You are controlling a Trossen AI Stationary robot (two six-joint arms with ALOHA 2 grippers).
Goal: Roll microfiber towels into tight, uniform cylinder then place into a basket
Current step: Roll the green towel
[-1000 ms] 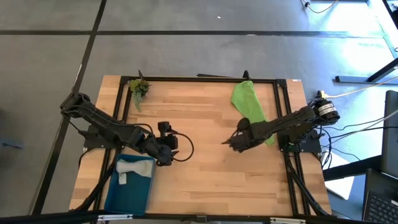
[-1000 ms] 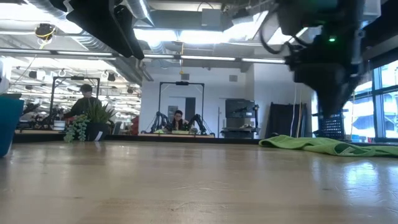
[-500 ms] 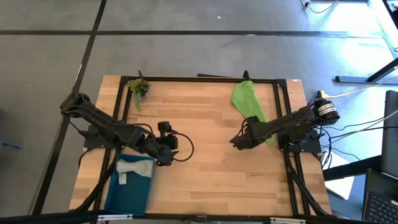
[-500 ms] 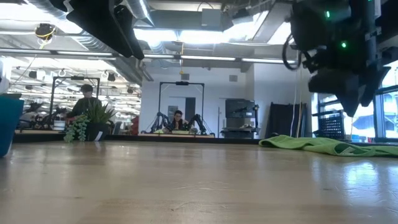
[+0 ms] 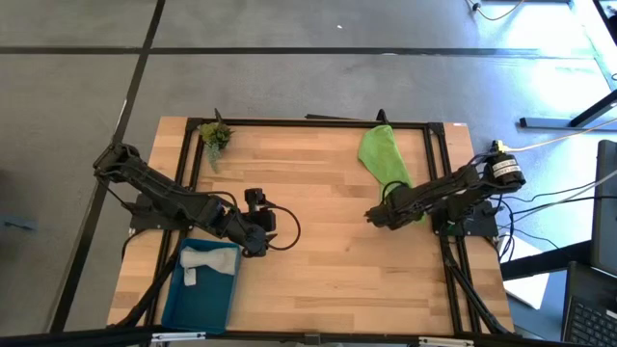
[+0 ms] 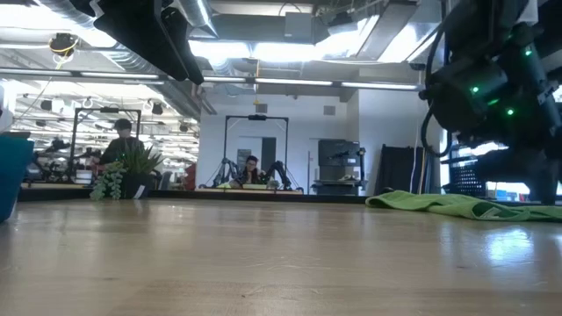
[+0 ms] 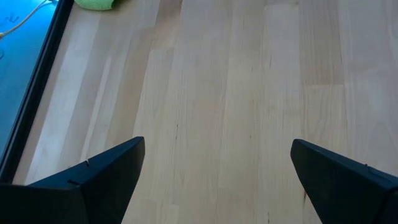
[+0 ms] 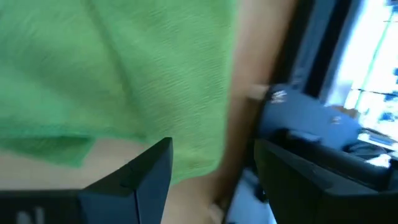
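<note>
The lime green towel [image 5: 385, 160] lies flat and unrolled on the table near the far right corner, and it also shows in the low view [image 6: 465, 204]. My right gripper [image 5: 374, 214] hangs open and tilted down at the towel's near end. In its wrist view the green towel [image 8: 124, 74] fills the left half of the picture, with the gripper's two fingers [image 8: 211, 180] apart above it. The light grey towel [image 5: 206, 260] rests in the far end of the teal basket [image 5: 198, 306] at the near left. My left gripper [image 5: 262, 229] waits open beside the basket over bare wood [image 7: 217, 180].
A small green potted plant stands at the far left corner. A black frame rail [image 5: 308, 123] borders the table, and it also runs close to the green towel [image 8: 311, 43]. Bare wood lies between the two grippers [image 5: 318, 251].
My right gripper has moved toward the table's right edge and down, closing on the near end of the green towel, and its wrist has rolled and tipped further down. It has stayed open. The towel has not moved.
</note>
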